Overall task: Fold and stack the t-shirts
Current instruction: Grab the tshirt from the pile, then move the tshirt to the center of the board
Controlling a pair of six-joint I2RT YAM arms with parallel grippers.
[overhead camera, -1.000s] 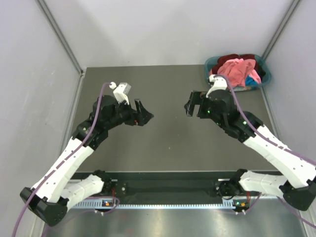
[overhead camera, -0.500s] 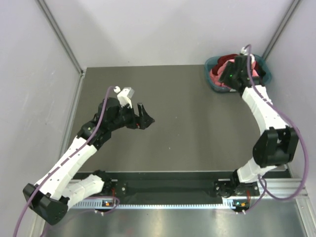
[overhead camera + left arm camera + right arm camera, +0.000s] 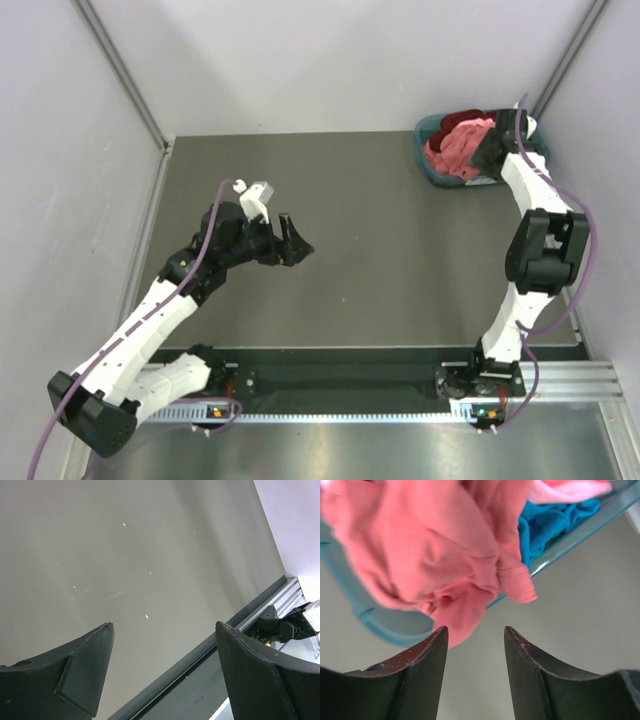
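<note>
The t-shirts all sit bundled in a shallow teal plastic basket (image 3: 428,172) in the upper right corner of the overhead view, at the far end of the dark grey table (image 3: 380,230). None is laid out or folded yet, so the job looks to be at its first pick. On top is a crumpled salmon-red cloth t-shirt (image 3: 435,555), heaped above the rim with one fold spilling over the basket's edge toward the table. A bright blue cloth t-shirt (image 3: 545,525) is wedged beneath it at the upper right of the wrist view, a pale pink t-shirt (image 3: 567,489) shows at the top edge, and a dark maroon t-shirt (image 3: 472,115) peeks out at the back of the pile. The right gripper (image 3: 475,635) is stretched out to the basket, its two dark fingers (image 3: 427,655) parted with a clear gap, aimed at the hanging salmon fold. Nothing is pinched between them, and the fold lies just beyond the tips, probably the easiest handle for dragging the shirt out. The left gripper (image 3: 162,630) hangs mid-table in the left centre of the overhead view, fingers spread wide over bare surface, seemingly waiting where a shirt could be spread.
</note>
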